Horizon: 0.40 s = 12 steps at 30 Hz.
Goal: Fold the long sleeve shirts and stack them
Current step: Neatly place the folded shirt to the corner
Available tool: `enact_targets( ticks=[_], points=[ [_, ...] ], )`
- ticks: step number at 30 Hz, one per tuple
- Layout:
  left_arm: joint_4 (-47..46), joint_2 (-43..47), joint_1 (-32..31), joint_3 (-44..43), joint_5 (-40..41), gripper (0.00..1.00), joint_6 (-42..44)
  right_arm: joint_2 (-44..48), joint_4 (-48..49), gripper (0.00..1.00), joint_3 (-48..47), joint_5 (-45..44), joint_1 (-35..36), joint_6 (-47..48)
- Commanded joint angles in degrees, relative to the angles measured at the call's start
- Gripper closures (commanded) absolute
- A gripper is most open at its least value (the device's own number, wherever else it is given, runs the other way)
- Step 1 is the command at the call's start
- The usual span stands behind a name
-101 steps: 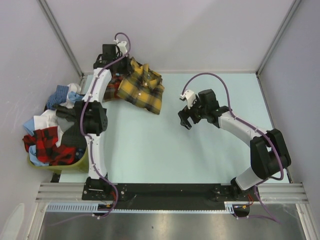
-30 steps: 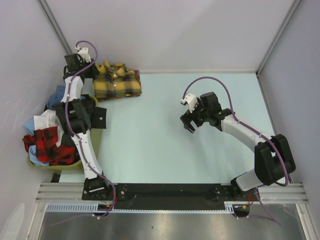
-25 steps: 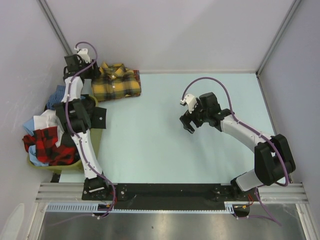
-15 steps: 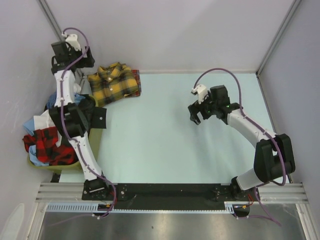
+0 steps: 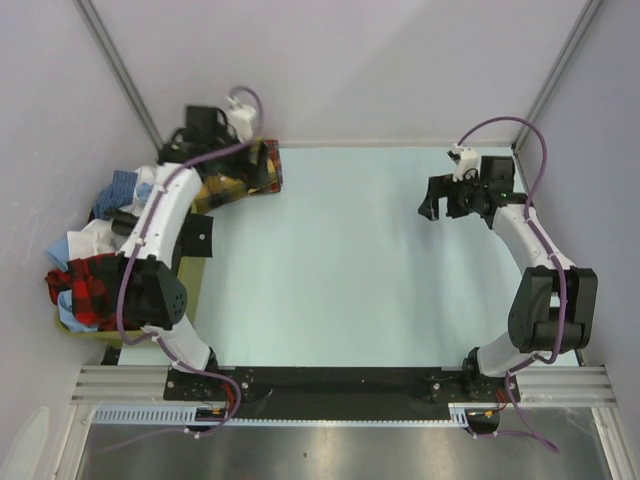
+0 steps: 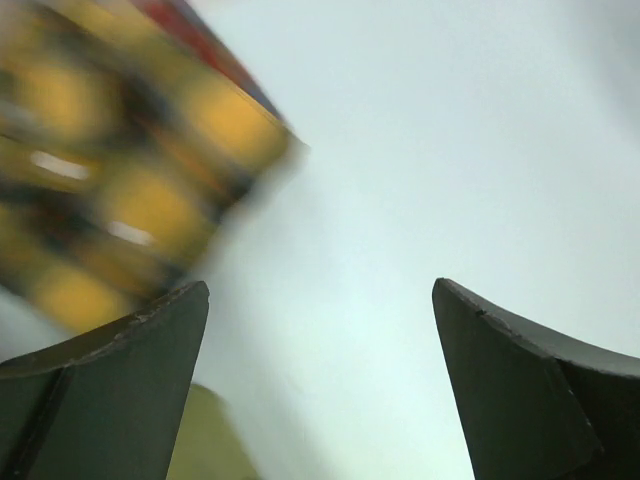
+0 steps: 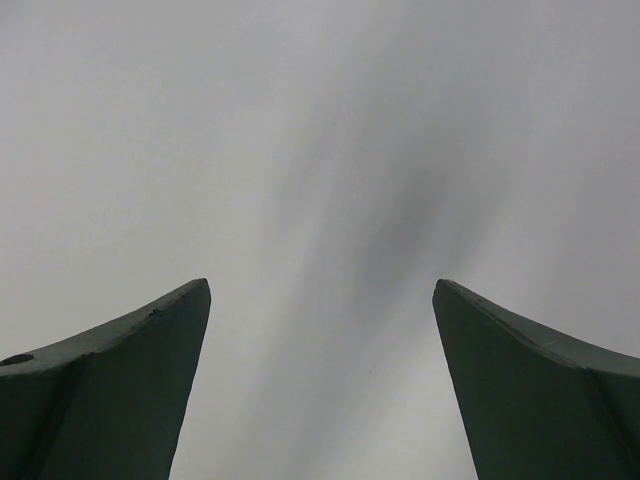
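You are working in a robotics lab cell, where white wall panels (image 5: pixel 400 70) in aluminium framing (image 5: pixel 118 70) enclose a pale green table (image 5: pixel 350 260), with the left arm (image 5: pixel 165 205) and right arm (image 5: pixel 530 235) bolted to a metal rail (image 5: pixel 125 383) at its near edge.

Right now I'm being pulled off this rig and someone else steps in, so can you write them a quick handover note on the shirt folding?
Left gripper: open, empty, above the edge of the stack.
Right gripper: open, empty, over the table at the far right.
Yellow plaid shirt: folded, in the far-left corner. An edge of the red shirt shows along it, seemingly underneath.
Done: those two look folded and stacked.
Left: the bin on the left holds more clothes; check it for long sleeve shirts.
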<state>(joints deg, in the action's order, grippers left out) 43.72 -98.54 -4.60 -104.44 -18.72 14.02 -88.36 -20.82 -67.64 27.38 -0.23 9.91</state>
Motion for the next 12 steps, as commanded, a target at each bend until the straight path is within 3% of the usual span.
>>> enact_targets(
  ticks=[1,5,12],
  points=[
    [1.9,5.89,-7.16,16.26,2.11,0.01,-0.75,5.28,-3.87,0.0,4.52,4.26,-4.24,-2.8],
    [-4.16,11.78,-12.0,30.93,2.28,0.01,-2.76,10.48,-4.93,0.0,11.02,4.79,-4.87,-1.12],
    [-9.18,16.45,-16.58,38.26,6.59,0.01,-3.48,16.9,-4.76,0.0,16.39,2.34,-0.13,0.54]
  ],
)
